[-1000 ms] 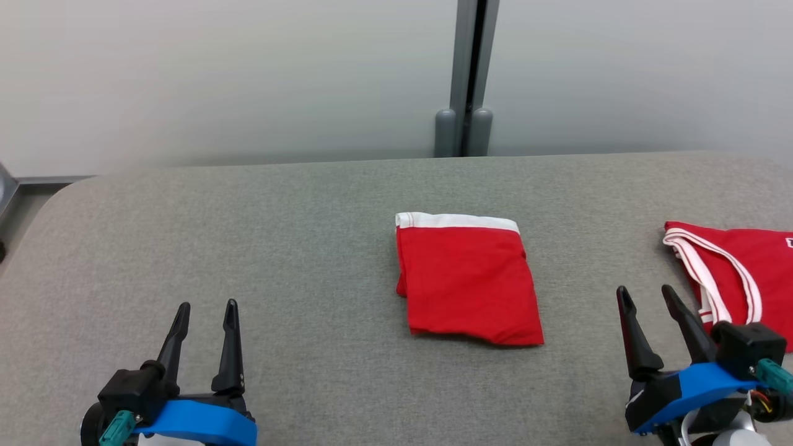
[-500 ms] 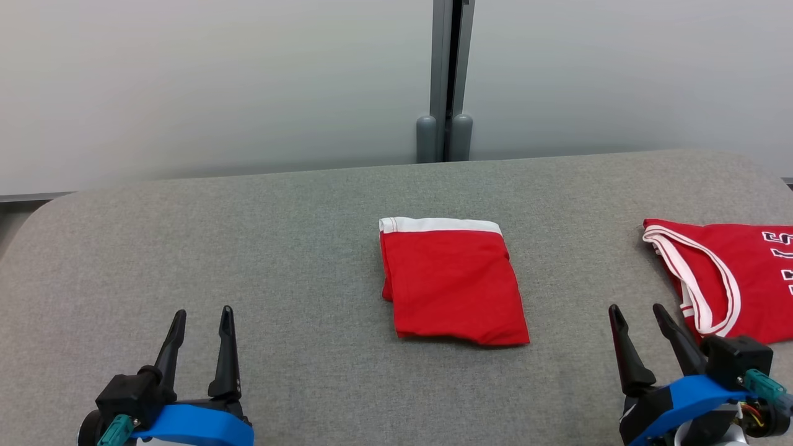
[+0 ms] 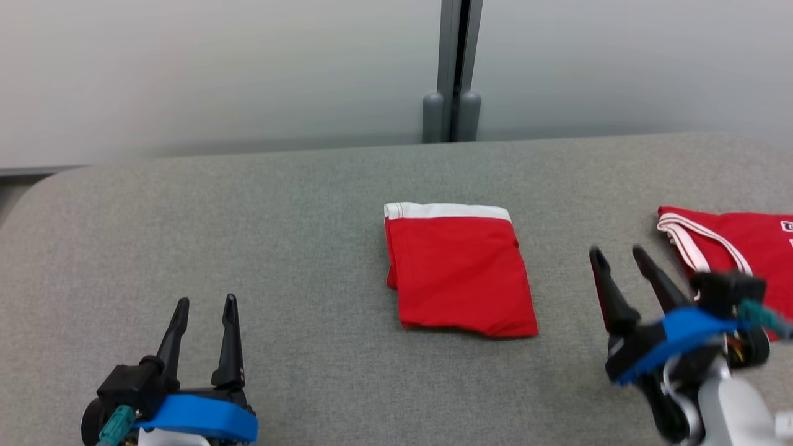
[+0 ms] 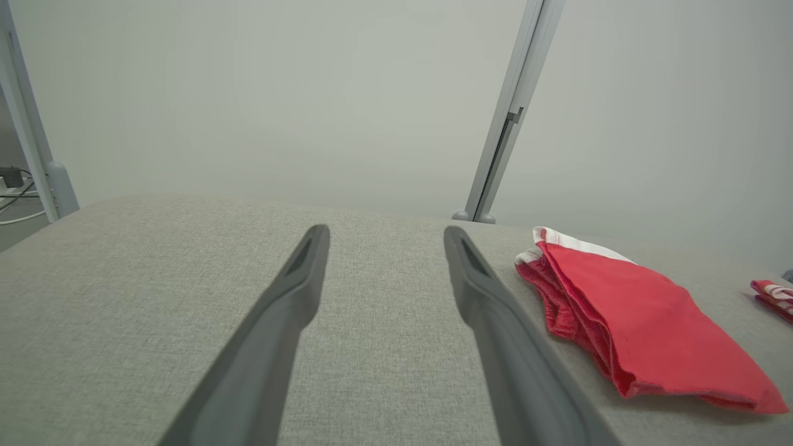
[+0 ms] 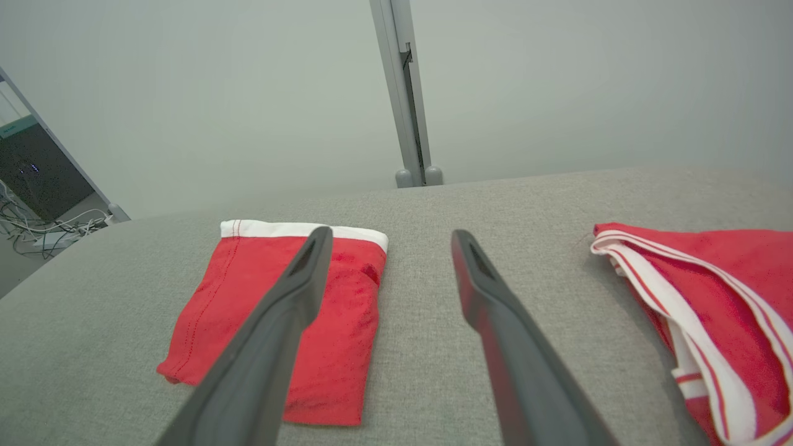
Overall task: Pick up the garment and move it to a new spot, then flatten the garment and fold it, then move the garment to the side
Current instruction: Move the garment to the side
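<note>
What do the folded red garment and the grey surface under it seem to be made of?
Folded red garment: probably soft knit cotton, matte; limp layered edges and stitched seams show. Grey surface: apparently woven upholstery fabric, matte; fine speckled weave, rounded corner.

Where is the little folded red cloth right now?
In the head view, the folded red garment lies flat in the middle of the grey table, to the left of the striped red jersey.
</note>
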Available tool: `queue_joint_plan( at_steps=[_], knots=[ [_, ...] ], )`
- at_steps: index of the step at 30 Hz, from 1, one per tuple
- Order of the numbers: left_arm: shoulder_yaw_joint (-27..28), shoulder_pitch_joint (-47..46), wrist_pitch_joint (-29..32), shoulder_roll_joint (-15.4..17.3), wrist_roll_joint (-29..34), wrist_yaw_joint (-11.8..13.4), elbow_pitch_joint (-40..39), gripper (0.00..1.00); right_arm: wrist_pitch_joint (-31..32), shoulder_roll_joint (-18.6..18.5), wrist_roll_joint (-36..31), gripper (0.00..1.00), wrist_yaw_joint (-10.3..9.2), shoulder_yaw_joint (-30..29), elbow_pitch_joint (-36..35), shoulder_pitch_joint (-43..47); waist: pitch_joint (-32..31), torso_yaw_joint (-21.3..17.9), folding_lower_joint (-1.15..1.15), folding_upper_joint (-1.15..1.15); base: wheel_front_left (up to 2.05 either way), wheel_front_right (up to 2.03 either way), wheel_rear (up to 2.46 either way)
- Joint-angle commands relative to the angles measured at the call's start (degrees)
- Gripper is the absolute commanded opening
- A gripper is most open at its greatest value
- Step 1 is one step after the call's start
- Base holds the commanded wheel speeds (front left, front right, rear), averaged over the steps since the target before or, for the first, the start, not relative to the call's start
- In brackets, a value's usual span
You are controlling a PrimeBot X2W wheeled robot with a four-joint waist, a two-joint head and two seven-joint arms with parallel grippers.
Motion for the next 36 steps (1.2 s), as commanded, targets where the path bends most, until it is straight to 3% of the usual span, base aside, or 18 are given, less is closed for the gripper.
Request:
queue_joint_plan(
  at_steps=[1, 4, 5, 10, 16, 20, 22, 25, 30, 36],
  knots=[
    [0.1, -1.3, -0.3, 0.3, 0.3, -0.3, -0.5, 1.00, 2.6, 0.4, 1.5, 1.00, 0.01, 0.2, 0.8, -3.4, 1.8, 0.9, 0.00, 0.00, 0.00, 0.00, 0.00],
    [-0.1, -2.1, -0.3, 0.3, 0.3, -0.3, -1.0, 1.00, 7.5, 0.5, 2.3, 1.00, 0.01, 1.0, 3.2, -7.7, 3.6, 1.5, 0.00, 0.00, 0.00, 0.00, 0.00],
    [-0.3, -3.2, -0.3, 0.1, 0.4, -0.3, -1.3, 1.00, 12.1, 0.4, 2.3, 1.00, 0.01, 1.3, 6.5, -12.2, 5.4, 2.5, 0.00, 0.00, 0.00, 0.00, 0.00],
    [-1.3, -5.5, -0.3, -0.4, 0.4, -0.4, -1.4, 1.00, 18.3, 0.7, 0.7, 1.00, 0.01, -0.5, 15.1, -18.3, 8.2, 5.1, 0.00, 0.00, 0.00, 0.00, 0.00],
    [-2.6, -7.4, -0.3, -1.1, 0.3, -0.5, -1.1, 1.00, 20.7, 0.9, -3.1, 1.00, 0.01, -4.1, 26.6, -22.5, 10.2, 8.3, 0.00, 0.00, 0.00, 0.00, 0.00],
    [-3.3, -7.5, -0.3, -1.4, 0.3, -0.5, -1.0, 1.00, 22.9, 1.2, -1.4, 1.00, 0.02, -2.0, 31.8, -23.4, 10.5, 8.9, 0.00, 0.00, 0.00, 0.00, 0.00],
    [-3.1, -7.1, -0.3, -1.4, 0.1, -0.5, -0.9, 1.00, 22.9, 1.3, -1.5, 0.00, 0.03, -0.1, 32.6, -23.8, 10.4, 8.4, 0.00, 0.00, 0.00, 0.00, 0.00],
    [-2.7, -6.9, -0.3, -1.4, 0.1, -0.5, -0.9, 1.00, 22.2, 0.7, -1.4, 0.00, 0.02, 3.1, 31.6, -25.5, 10.2, 7.0, 0.00, 0.00, 0.00, 0.00, 0.00],
    [-2.1, -6.3, -0.3, -1.1, 0.4, -0.5, -1.8, 1.00, 23.9, -5.1, -0.2, 0.00, 0.01, 13.3, 26.0, -29.0, 9.4, 2.7, 0.00, 0.00, 0.00, 0.00, 0.00],
    [-2.0, -6.3, -0.3, -1.0, 0.5, -0.5, -2.7, 1.00, 28.1, -17.5, 7.1, 0.00, -0.01, 25.9, 15.0, -33.5, 9.3, -3.8, 0.00, 0.00, 0.00, 0.00, 0.00]
  ],
)
